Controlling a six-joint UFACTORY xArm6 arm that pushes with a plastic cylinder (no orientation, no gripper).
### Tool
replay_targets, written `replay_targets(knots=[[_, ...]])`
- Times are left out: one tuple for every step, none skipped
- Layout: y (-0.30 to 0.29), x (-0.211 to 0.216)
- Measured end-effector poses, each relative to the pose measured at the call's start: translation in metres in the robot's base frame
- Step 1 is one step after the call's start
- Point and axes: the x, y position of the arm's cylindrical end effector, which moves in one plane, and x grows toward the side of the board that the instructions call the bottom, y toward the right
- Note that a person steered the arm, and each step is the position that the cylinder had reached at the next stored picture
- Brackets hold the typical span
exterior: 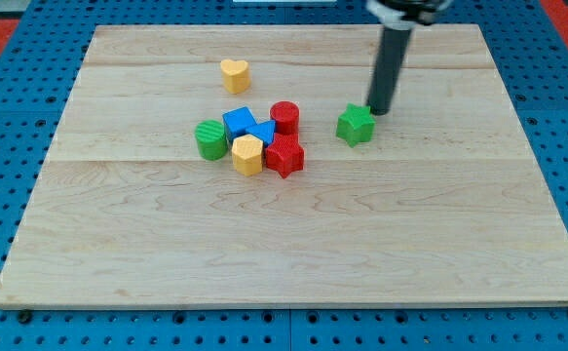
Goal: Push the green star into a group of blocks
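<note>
A pale wooden board (pixel 293 253) made of joined planks fills most of the frame, and around it on every side runs a blue perforated surface (pixel 11 58) dotted with holes; a strip of red shows at the upper right corner. No brand, label or writing is readable anywhere.

Going from the left, a green ribbed cylinder block (pixel 209 139) sits at the left edge of a tight cluster near the middle of the frame. Up from it, standing apart toward the top, is a yellow heart-shaped block (pixel 235 74). The cluster continues with a blue cube-like block (pixel 239 123), a yellow hexagonal block (pixel 247 154) below it, a small blue block (pixel 264 133) tucked in between, a red cylinder block (pixel 284 117) and a red star-shaped block (pixel 284 155).

Right of the cluster, separated by a gap of bare wood, lies the green star block (pixel 356 125). The dark rod comes down from the top edge, and my tip (pixel 379 110) rests just beside the star's upper right. There is no pincer on this arm, only the rod
</note>
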Motion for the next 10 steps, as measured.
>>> replay_targets(knots=[[-0.015, 0.021], [0.016, 0.023], [0.055, 0.035], [-0.016, 0.034], [0.000, 0.069], [-0.013, 0.084], [-0.060, 0.058], [-0.099, 0.023], [-0.084, 0.017], [-0.070, -0.054]])
